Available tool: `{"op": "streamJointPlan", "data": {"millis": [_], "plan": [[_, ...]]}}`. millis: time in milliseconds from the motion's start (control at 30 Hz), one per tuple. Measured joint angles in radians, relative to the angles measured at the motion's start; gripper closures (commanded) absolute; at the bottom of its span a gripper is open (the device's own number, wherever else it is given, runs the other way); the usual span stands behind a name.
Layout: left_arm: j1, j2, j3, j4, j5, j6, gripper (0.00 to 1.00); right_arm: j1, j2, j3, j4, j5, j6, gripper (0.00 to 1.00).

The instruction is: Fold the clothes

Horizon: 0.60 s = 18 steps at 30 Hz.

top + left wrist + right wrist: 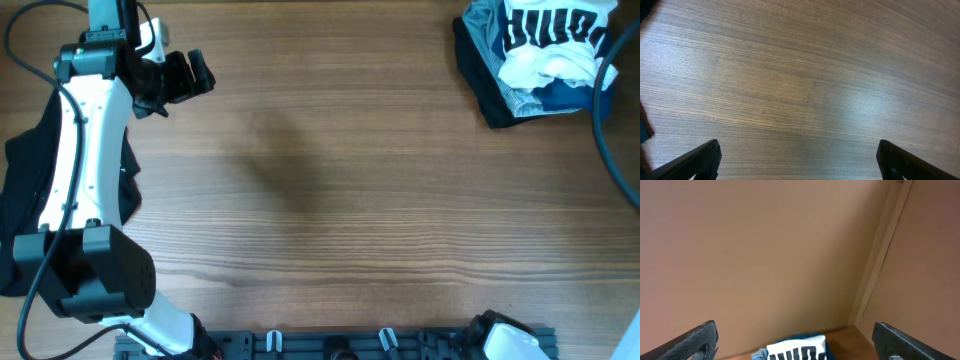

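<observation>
The white T-shirt (555, 35) with black block print lies crumpled on a pile at the table's far right corner. Its printed part also shows at the bottom of the right wrist view (797, 351). The limp black garment (22, 185) lies at the left edge, partly hidden under my left arm. My left gripper (190, 75) is open and empty at the far left, over bare wood (797, 150). My right gripper (794, 330) is open and empty, facing a brown wall above the pile. It is not in the overhead view.
Dark blue and grey clothes (495, 95) lie under the white T-shirt. A black cable (606, 120) curves along the right edge. A metal rail (330, 345) runs along the table's front edge. The right arm's base (505, 338) sits at the front right.
</observation>
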Motion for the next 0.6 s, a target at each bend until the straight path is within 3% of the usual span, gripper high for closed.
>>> {"op": "streamJointPlan", "data": {"millis": [267,400,467,533,600], "plan": [[0.0,0.0,0.0,0.0,0.0,0.0,0.0,0.01,-0.017,-0.018,-0.073,0.004,0.0,0.0],[0.0,0.0,0.0,0.001,0.0,0.0,0.0,0.193,-0.137,-0.202,-0.24,0.018,-0.006,0.0],[0.0,0.0,-0.001,0.0,0.0,0.0,0.0,0.257,-0.258,-0.354,-0.166,0.018,-0.012,0.0],[0.0,0.0,-0.001,0.002,0.0,0.0,0.0,0.308,-0.416,-0.626,0.004,0.017,0.046,0.0],[0.0,0.0,-0.001,0.0,0.0,0.0,0.0,0.321,-0.509,-0.921,0.291,0.018,0.142,0.0]]}}
